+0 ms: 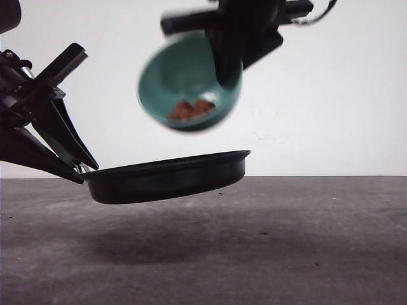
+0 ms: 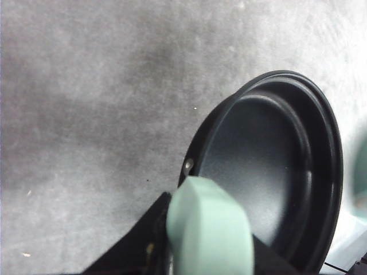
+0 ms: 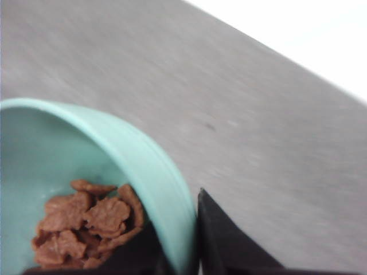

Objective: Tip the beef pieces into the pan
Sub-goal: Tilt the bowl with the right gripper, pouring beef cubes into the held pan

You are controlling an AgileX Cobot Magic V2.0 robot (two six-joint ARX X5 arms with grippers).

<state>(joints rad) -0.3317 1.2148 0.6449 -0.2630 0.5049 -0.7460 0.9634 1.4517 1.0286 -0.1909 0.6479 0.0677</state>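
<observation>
Our left arm comes in from the left side, low and slanted down. Its left gripper (image 1: 81, 170) is closed tight on the pan's (image 1: 166, 178) handle (image 2: 209, 232) and holds it up in the air. Our right arm reaches in from the top. Its right gripper (image 1: 227, 76) pinches the rim of the bowl (image 1: 184, 79), one finger (image 3: 229, 246) outside, and tips it.

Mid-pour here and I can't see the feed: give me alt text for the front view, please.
A tilted teal-green bowl, gripped at its rim by the right gripper, hangs in the air above a wide black shallow pan, with reddish-brown beef pieces gathered at its lower side. The left gripper holds the pan lifted off the grey table.
</observation>
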